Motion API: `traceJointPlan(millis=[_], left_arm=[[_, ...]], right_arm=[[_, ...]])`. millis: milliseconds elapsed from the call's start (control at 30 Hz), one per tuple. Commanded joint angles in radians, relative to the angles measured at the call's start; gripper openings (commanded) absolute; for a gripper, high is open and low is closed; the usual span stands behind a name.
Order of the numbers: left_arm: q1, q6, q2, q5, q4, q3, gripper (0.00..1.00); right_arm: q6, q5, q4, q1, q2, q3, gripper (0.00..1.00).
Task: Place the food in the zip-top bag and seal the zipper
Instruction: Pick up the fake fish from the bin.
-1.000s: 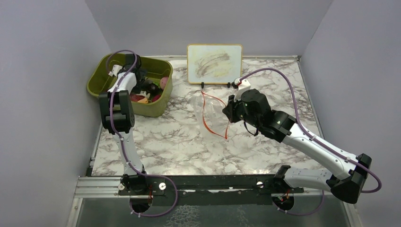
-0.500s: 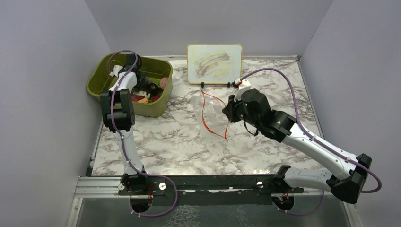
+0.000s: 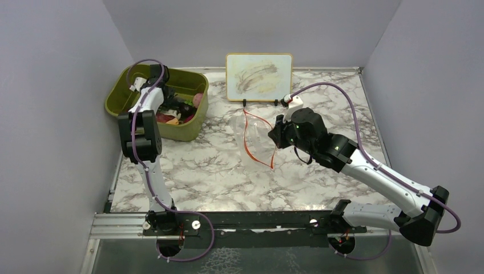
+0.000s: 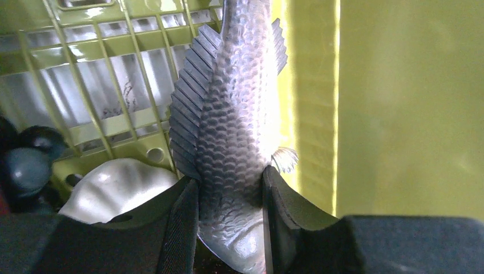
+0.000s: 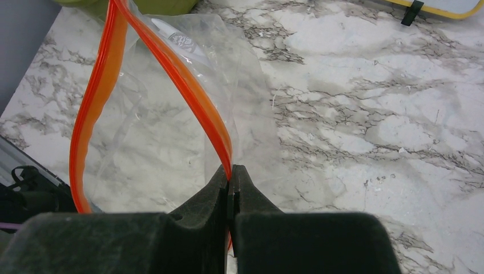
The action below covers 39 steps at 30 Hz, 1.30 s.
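My left gripper is inside the olive-green bin at the back left. It is shut on a grey scaly toy fish, its pads pressed on both sides of the body. Dark grapes and a pale rounded piece lie beside it. A pink piece and a red-orange piece also lie in the bin. The clear zip-top bag stands mid-table with its mouth open. My right gripper is shut on its orange-red zipper and holds it up.
A yellow-framed board stands upright at the back centre on small black feet. Grey walls close in the left, right and back sides. The bin's lattice floor is close below the left gripper.
My left arm has shifted slightly back and to the left inside the bin. The right arm and the bag have not moved.
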Motion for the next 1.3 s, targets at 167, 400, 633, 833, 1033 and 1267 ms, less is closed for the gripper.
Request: traceJointPlan(millis=[167,400,633,833,1033,1267], left_arm=[[0.009,0.046,-0.17,-0.083,-0.001,-0.049,0.17],[0.006,0.08,-0.251,-0.119,0.021,-0.085,0.17],[-0.011,0.221,-0.392,-0.114,0.147,-0.183,0.17],[-0.03,0.382,-0.573,-0.037,0.336,-0.334,0.18],[-0.083,0.495,-0.688,0.159,0.463,-0.416,0.21],[-0.205,0.55,-0.718,0.434,0.603,-0.426,0.23]], right_arm=[[0.02,-0.039,0.039,0.006,-0.011,-0.009,0.01],[0.059,-0.043,0.04,0.006,-0.002,-0.007,0.01],[0.172,-0.007,0.025,0.006,0.029,-0.005,0.01],[0.278,0.006,0.008,0.006,0.071,0.019,0.01],[0.42,0.051,-0.086,0.006,0.145,0.094,0.01],[0.442,0.11,-0.075,0.005,0.162,0.132,0.01]])
